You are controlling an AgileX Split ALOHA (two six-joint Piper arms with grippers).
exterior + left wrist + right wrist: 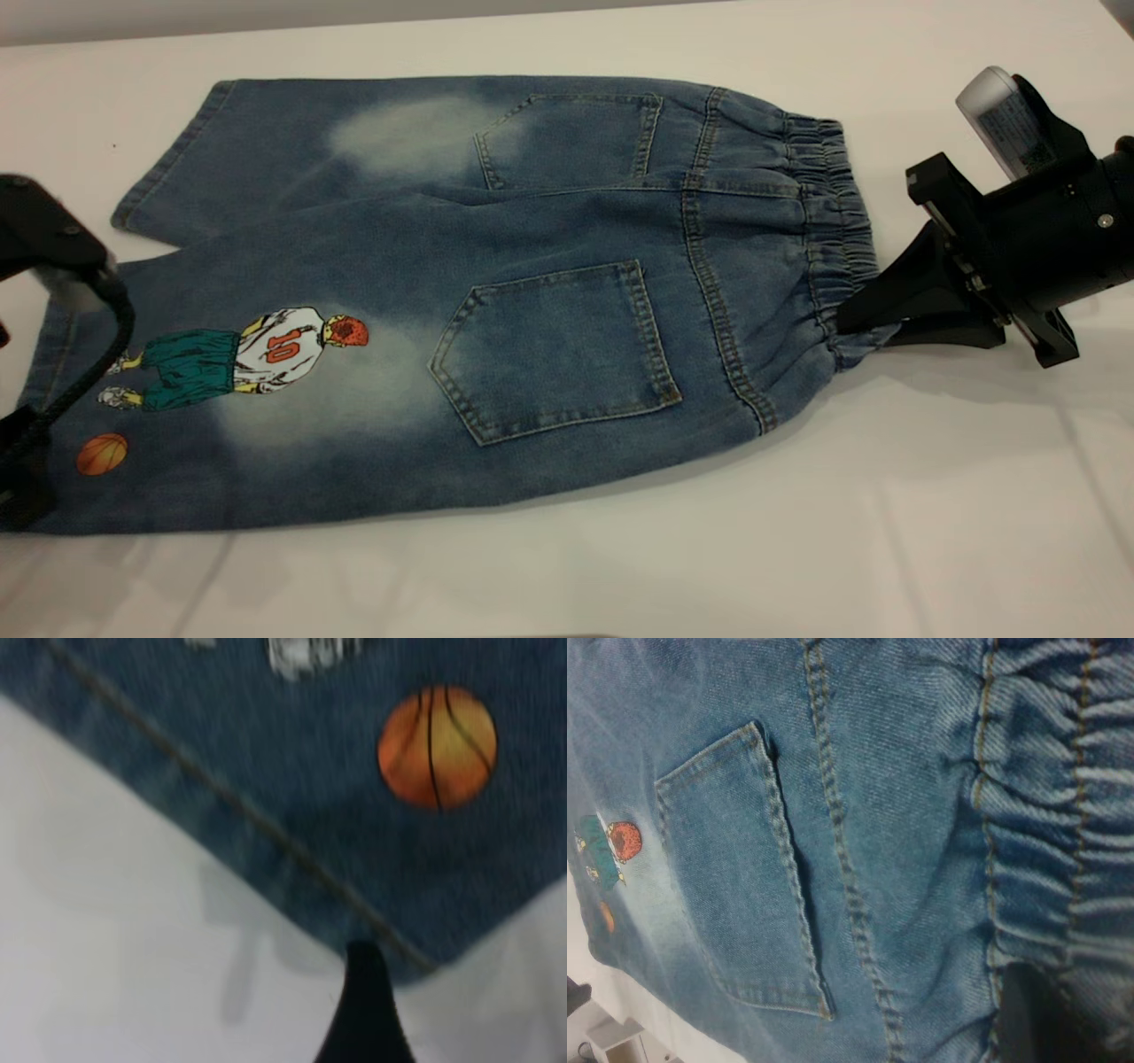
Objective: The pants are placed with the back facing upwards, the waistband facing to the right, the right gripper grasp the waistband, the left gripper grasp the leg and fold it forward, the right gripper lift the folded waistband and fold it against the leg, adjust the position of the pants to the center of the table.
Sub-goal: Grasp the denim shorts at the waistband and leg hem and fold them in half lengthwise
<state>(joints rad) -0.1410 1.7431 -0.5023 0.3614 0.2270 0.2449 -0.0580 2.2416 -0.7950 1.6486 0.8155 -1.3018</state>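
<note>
Blue denim pants (532, 266) lie flat, back pockets up, on the white table (886, 514). The elastic waistband (833, 221) points right and the legs point left. My right gripper (855, 323) is shut on the near end of the waistband, and its dark finger (1028, 1014) presses into the gathered cloth (1045, 815). My left gripper (31, 483) is at the near leg's hem corner, beside the basketball print (102, 454). In the left wrist view one black finger (365, 1010) is over the table just short of the hem (266, 828). The gripper stands open.
A printed basketball player (239, 354) is on the near leg. The far leg (266, 151) lies behind it. White table surface runs along the front and right of the pants. A black cable (97, 354) from the left arm hangs over the near leg.
</note>
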